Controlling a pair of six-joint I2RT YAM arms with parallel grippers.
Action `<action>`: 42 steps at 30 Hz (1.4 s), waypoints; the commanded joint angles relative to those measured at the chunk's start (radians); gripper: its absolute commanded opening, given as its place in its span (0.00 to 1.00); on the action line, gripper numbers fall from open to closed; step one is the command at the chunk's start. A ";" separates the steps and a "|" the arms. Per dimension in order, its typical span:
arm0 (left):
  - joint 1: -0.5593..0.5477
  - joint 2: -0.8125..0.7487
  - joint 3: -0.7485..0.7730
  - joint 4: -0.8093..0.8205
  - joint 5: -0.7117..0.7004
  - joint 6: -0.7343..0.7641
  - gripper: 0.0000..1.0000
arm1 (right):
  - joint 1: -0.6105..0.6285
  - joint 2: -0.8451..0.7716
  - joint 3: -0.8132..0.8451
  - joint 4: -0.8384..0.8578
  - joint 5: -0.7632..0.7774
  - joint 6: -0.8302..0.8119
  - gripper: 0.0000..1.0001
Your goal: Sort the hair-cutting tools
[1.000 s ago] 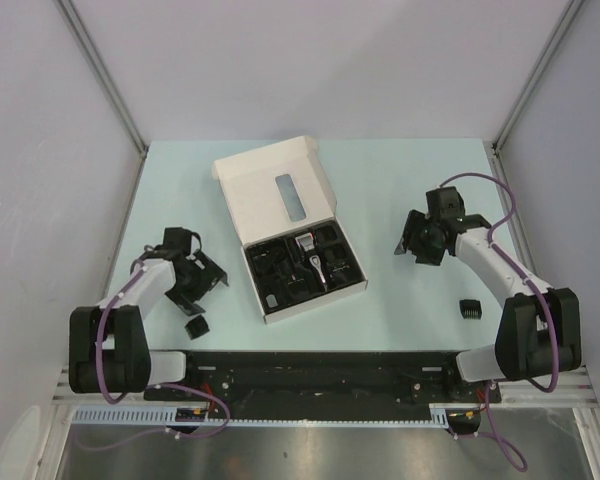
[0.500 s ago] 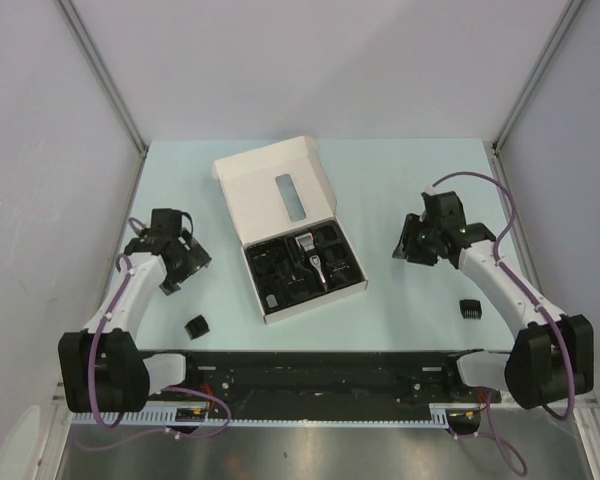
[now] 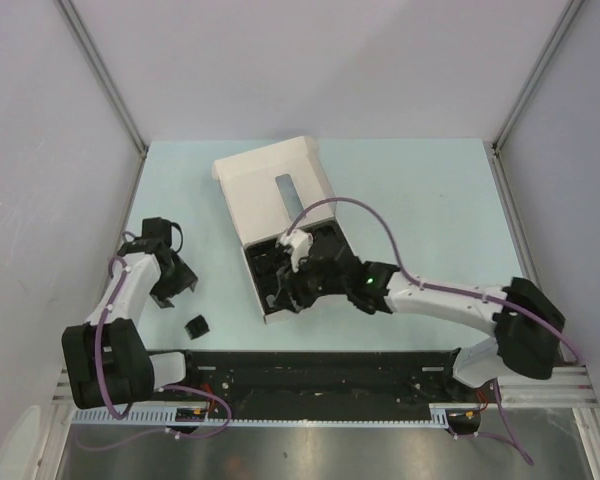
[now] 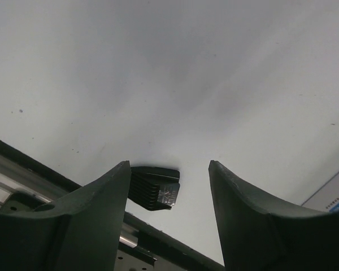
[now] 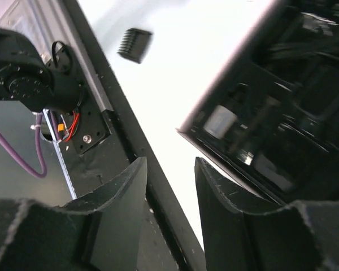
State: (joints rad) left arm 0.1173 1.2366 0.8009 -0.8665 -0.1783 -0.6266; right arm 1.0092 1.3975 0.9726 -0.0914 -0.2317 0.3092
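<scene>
A small black comb guard (image 3: 195,325) lies on the table near the front left. In the left wrist view this comb guard (image 4: 155,187) sits just beyond my left gripper (image 4: 168,164), close to the left finger (image 4: 96,214) and untouched. My left gripper (image 3: 170,285) is open and holds nothing. My right gripper (image 3: 288,295) hangs over the near left corner of the white box (image 3: 275,180), open with a narrow empty gap. Its wrist view shows the black tray (image 5: 282,113) blurred, with a silver part (image 5: 220,121) and the comb guard (image 5: 134,45) beyond. The right arm hides much of the tray.
The pale table (image 3: 410,190) ends in a black front rail (image 3: 310,365) with wiring. The box lid stands open toward the back. Grey walls close in both sides. The right arm stretches across the front right of the table.
My right arm has swung from the table's right side across to the box's near left corner. The left gripper has drawn back to the left. Both pairs of jaws have narrowed.
</scene>
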 commanded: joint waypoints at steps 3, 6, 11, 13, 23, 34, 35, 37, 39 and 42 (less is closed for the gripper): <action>0.028 0.026 -0.006 -0.032 0.023 -0.024 0.59 | 0.132 0.205 0.084 0.335 -0.024 -0.062 0.43; 0.038 0.076 -0.019 -0.025 0.055 -0.041 0.49 | 0.170 0.362 0.161 0.424 -0.058 -0.041 0.41; 0.071 0.149 -0.043 -0.002 0.083 0.004 0.30 | 0.239 0.590 0.311 0.490 -0.028 -0.047 0.40; 0.096 0.158 -0.040 -0.002 0.100 0.008 0.24 | 0.261 0.649 0.374 0.499 -0.018 -0.027 0.39; 0.113 0.251 -0.042 -0.002 0.166 0.044 0.15 | 0.304 0.891 0.524 0.512 -0.014 0.054 0.36; 0.128 0.254 -0.040 -0.003 0.171 0.051 0.12 | 0.258 0.982 0.578 0.507 0.028 0.119 0.31; 0.130 0.251 -0.040 -0.003 0.171 0.048 0.13 | 0.252 0.982 0.569 0.506 0.031 0.126 0.31; 0.133 0.235 -0.035 -0.002 0.165 0.041 0.15 | 0.235 0.974 0.554 0.504 0.045 0.133 0.30; 0.131 0.231 -0.025 0.000 0.166 0.041 0.18 | 0.214 0.965 0.526 0.509 0.051 0.139 0.30; 0.131 0.236 0.004 0.018 0.171 0.033 0.20 | 0.195 0.940 0.500 0.515 0.052 0.137 0.30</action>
State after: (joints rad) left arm 0.2390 1.4868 0.7616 -0.8757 -0.0189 -0.5911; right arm 1.2442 2.3516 1.5154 0.4416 -0.2272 0.4408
